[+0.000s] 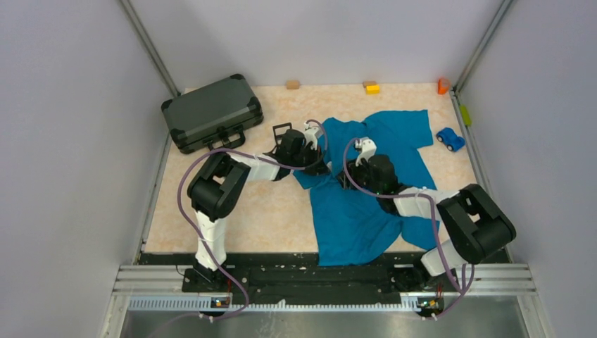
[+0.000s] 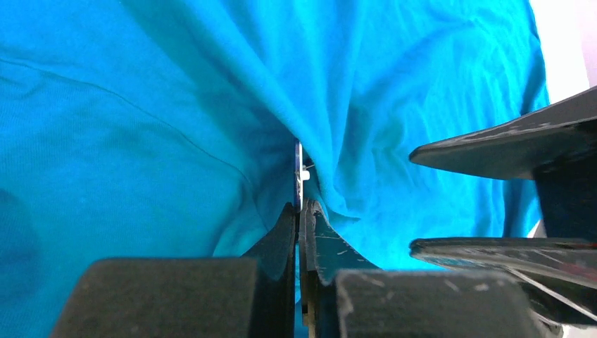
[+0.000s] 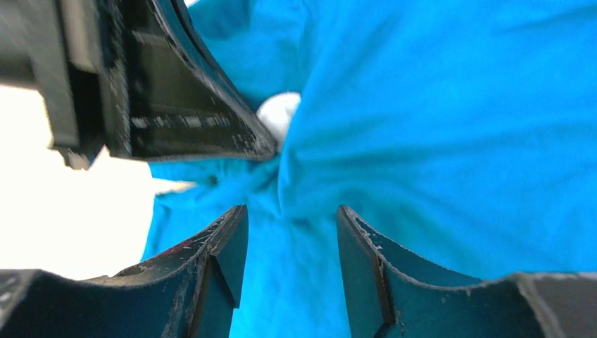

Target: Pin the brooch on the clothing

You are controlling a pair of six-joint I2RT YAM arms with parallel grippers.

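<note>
The teal-blue T-shirt (image 1: 366, 211) lies crumpled on the table's right half. My left gripper (image 1: 320, 167) is shut on the brooch (image 2: 298, 172), which shows edge-on in the left wrist view as a thin dark blue sliver with a small white stub. The brooch is pressed into a bunched fold of the shirt (image 2: 176, 105). My right gripper (image 1: 347, 182) is open right beside it, its jaws astride the same fold (image 3: 303, 232). In the right wrist view a pale round patch (image 3: 277, 113) shows at the left gripper's fingertips (image 3: 211, 134), half hidden by fabric.
A dark grey hard case (image 1: 211, 111) lies at the back left, with a black rectangular frame (image 1: 281, 131) beside it. A blue toy car (image 1: 450, 139) sits at the right. Small blocks (image 1: 371, 87) line the back wall. The two grippers are almost touching.
</note>
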